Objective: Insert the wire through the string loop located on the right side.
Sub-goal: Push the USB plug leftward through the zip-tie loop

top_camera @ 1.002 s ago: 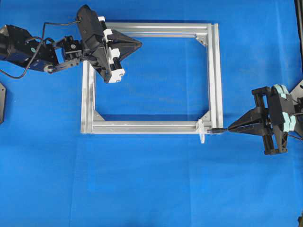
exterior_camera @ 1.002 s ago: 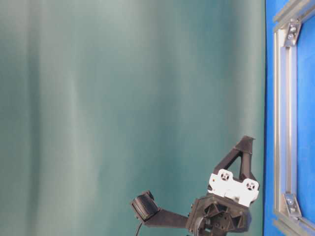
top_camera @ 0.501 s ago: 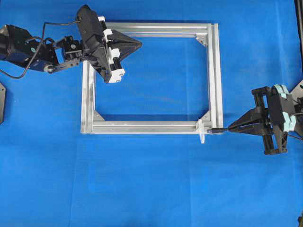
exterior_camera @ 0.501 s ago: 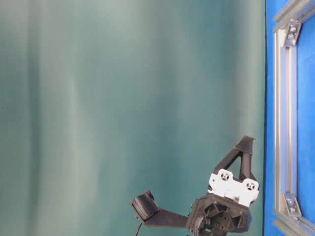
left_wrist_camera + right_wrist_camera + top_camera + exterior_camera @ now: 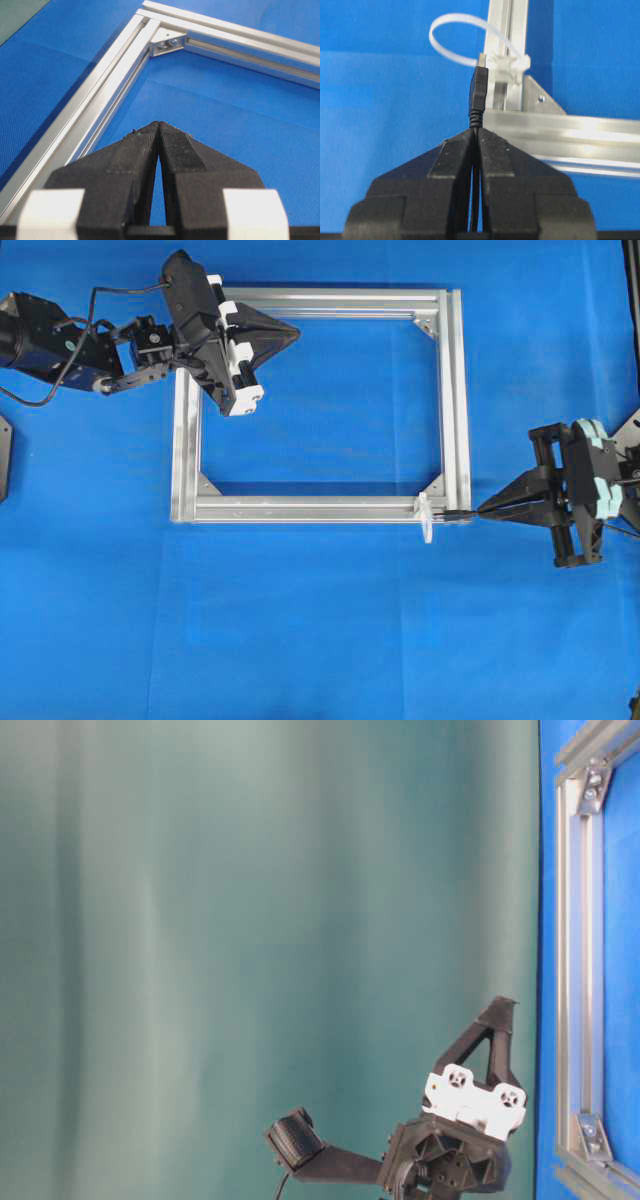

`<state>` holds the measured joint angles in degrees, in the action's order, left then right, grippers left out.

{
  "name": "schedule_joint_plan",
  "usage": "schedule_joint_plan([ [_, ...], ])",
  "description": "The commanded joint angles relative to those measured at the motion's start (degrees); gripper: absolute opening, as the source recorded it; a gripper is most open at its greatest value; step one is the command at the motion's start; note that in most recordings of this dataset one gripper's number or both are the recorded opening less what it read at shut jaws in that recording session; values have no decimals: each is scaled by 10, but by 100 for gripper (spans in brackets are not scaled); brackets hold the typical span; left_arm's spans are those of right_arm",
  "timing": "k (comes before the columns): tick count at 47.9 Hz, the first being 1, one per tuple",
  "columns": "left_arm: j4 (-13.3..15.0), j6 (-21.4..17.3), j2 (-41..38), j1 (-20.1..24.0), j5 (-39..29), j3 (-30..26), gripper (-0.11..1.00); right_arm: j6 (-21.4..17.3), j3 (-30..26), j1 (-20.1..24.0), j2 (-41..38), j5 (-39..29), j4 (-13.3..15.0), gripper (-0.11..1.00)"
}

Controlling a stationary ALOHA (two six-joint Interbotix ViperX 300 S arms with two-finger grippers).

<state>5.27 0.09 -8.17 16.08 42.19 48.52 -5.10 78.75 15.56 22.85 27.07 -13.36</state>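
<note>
Right gripper has edged closer — jaws pinching black wire, metal tip at white string loop.

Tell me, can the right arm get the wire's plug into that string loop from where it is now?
Probably yes: the right gripper holds the wire with its plug just short of the string loop, nothing between them.

Overhead view: looks straight down from well above, taking in the whole aluminium frame on the blue table. Table-level view: set low at the table's edge, turned a quarter, facing a green backdrop; it shares the frame's far rail with the overhead. Left wrist view: close behind the left gripper, facing a frame corner. Right wrist view: close behind the right gripper, facing the frame's near right corner.
</note>
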Motion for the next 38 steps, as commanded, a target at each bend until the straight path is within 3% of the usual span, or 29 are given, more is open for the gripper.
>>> schedule_joint_plan([
  [1,-1,1,17,-1,4,-5,0,-1,-20,0,-18,20,-1,-4],
  [19,-1,2,17,-6,3,-4,0,-1,-77,-8,-104,62,-2,-4],
  [38,-1,6,17,-16,4,-4,0,-1,-85,-12,-111,64,-3,-4],
])
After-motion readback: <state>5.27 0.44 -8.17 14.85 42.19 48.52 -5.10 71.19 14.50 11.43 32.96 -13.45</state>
